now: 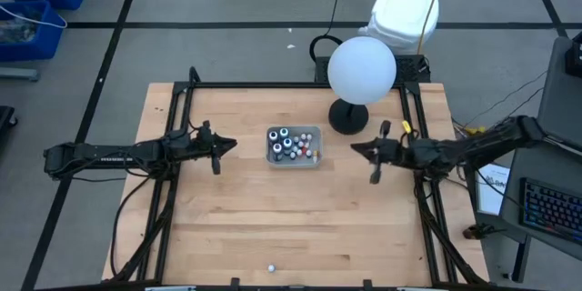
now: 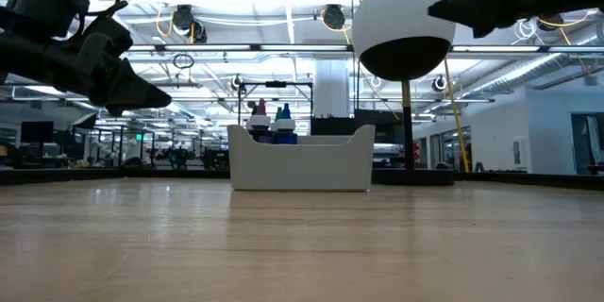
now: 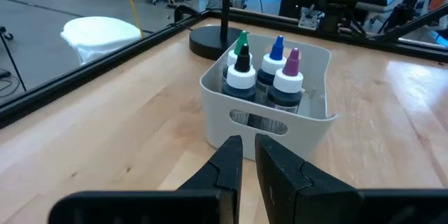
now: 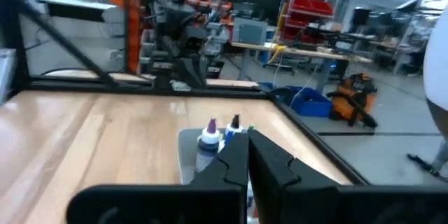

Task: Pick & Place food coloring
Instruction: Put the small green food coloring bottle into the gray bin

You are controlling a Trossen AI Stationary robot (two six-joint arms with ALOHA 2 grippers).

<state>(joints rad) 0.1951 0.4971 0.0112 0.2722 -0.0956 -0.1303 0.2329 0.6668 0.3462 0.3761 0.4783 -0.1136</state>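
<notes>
food coloring (image 1: 291,145): small bottles packed upright in grey tray (image 1: 316,161) at table centre | likely light, rigid, slick, tippy; pinch at cap neck | left gripper (image 1: 216,148) at tray's 9 o'clock, nearly closed, empty | right gripper (image 1: 373,155) at 3 o'clock, closed, empty

A light wooden table (image 1: 227,227) framed by black rails carries a grey tray (image 1: 294,158) of food coloring bottles (image 1: 289,143) near its centre — beside it, the black base of a white globe lamp (image 1: 348,118). One small white object (image 1: 270,268) lies near the front edge.
</notes>
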